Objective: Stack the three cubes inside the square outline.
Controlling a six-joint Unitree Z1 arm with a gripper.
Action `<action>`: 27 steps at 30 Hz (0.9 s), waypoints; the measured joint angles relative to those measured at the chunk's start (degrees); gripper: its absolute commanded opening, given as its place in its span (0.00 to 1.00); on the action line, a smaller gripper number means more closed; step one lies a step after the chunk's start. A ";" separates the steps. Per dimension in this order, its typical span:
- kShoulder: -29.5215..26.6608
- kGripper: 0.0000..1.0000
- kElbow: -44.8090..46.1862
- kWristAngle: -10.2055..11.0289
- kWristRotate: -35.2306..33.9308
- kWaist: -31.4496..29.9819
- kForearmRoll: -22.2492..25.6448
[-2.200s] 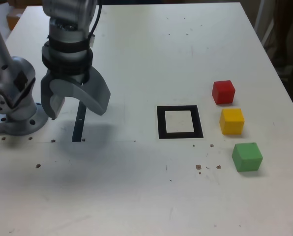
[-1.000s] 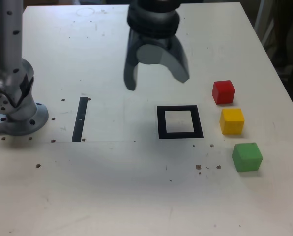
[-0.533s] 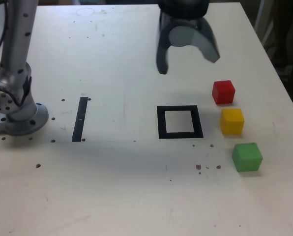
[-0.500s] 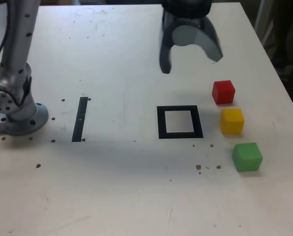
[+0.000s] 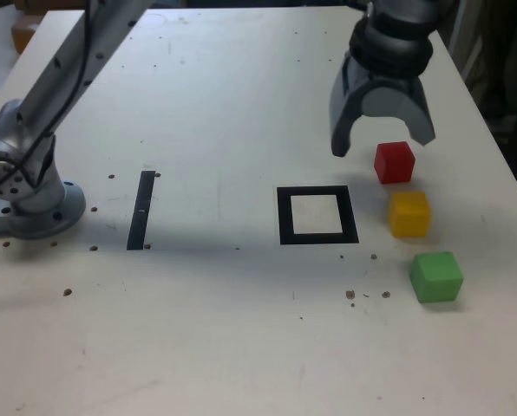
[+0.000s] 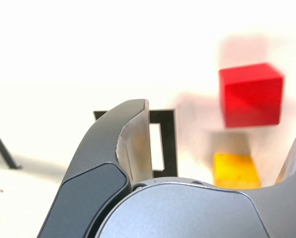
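Cubes sit in a loose column on the exterior view's right side of the white table (image 5: 241,104): the red cube (image 5: 394,162) farthest from the camera, the yellow cube (image 5: 409,213) just in front of it, and the green cube (image 5: 436,276) nearest, each apart from the next. The square outline (image 5: 317,215) lies flat just to the exterior view's left of the yellow cube, its white centre bare.

The gripper (image 5: 382,139) hangs above the table just behind and to the exterior view's left of the red cube, jaws spread wide apart and holding nothing. It touches no cube (its dark fingers (image 5: 340,113) point down toward the table). The arm runs back across the top of the frame to its grey base (image 5: 29,195) at the exterior view's left edge, and a narrow black strip (image 5: 140,210) lies near that base.

In the wrist view the red cube (image 6: 251,94) shows between the parted jaws, with the yellow cube (image 6: 236,170) there too and part of the outline (image 6: 168,141) beside the left finger.
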 measured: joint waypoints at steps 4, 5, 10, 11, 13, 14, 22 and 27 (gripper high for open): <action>2.37 0.95 -2.33 0.71 0.00 0.42 -0.07; 2.89 0.94 -2.65 0.72 0.00 0.53 -0.10; 4.57 0.92 -4.02 0.10 -0.02 0.65 -0.20; 4.96 0.91 -4.50 -0.09 -0.06 0.65 -0.20; 5.99 0.88 -5.46 -0.35 -0.14 0.65 -0.20; 6.44 0.87 -5.86 -0.38 -0.18 0.65 -0.20; 8.60 0.78 -8.84 -0.05 -0.72 0.65 -0.38; 9.31 0.61 -9.95 0.01 -1.41 0.65 -0.50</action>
